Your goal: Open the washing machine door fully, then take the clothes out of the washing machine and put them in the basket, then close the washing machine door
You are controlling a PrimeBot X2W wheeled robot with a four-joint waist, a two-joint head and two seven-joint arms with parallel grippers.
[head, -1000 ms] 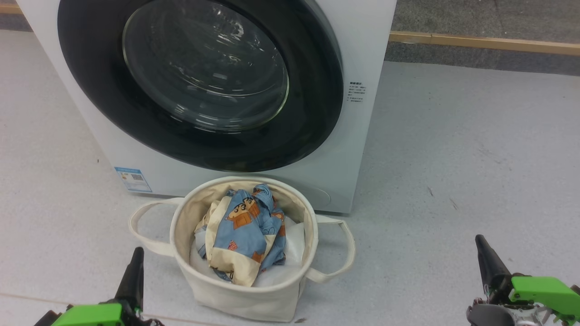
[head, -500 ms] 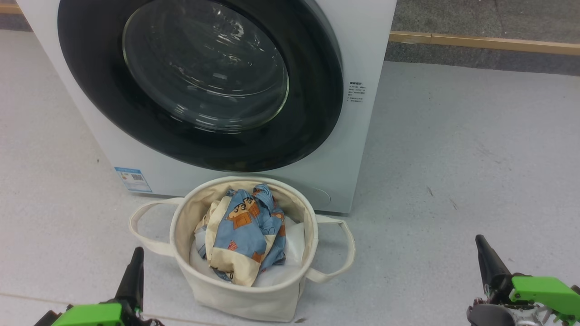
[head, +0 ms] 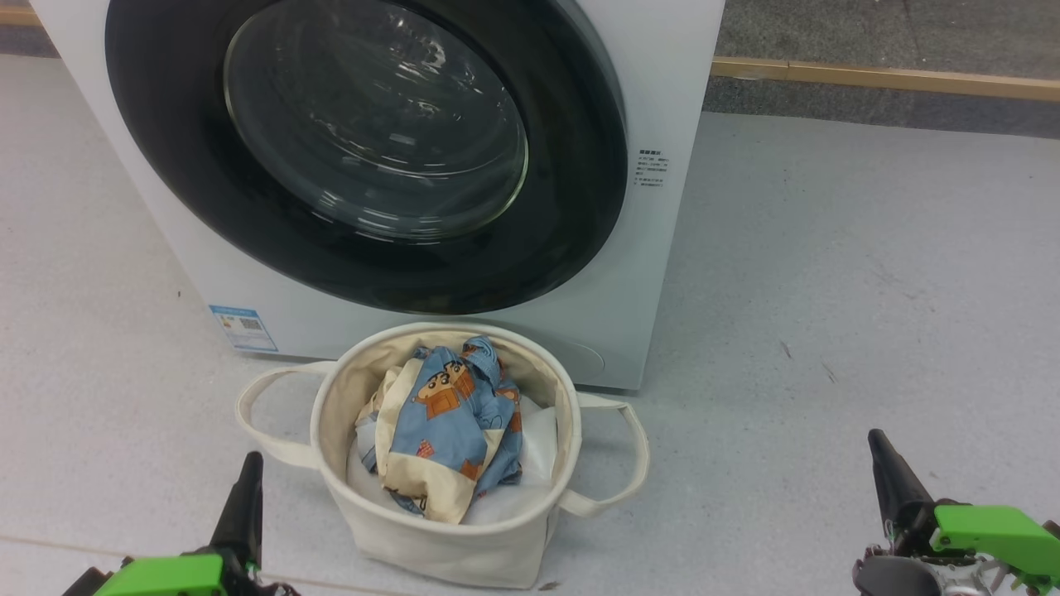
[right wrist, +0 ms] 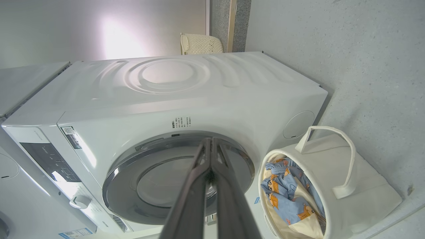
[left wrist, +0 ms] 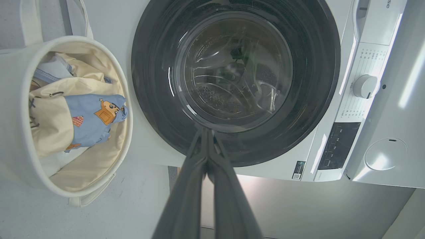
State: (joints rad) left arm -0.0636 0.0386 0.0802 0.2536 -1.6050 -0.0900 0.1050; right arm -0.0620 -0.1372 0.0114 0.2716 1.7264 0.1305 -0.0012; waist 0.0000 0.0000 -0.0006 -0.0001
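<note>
Seemingly every step is done: the washing machine door (head: 373, 124) sits closed, and the clothes (head: 447, 422) lie in the basket (head: 431, 546) before it. The left tool (head: 248, 476) and right tool (head: 882, 455) are pinched shut and empty; nothing further seems needed.

Bright even light, glare on the washing machine door (head: 373, 124), bowed wrist-view edges.

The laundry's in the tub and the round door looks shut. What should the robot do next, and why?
Probably just stop here. The clothes lie in the basket, the washing machine door looks flush against the washing machine, and the left claw and right claw are shut, low and apart from everything. The job looks finished.
</note>
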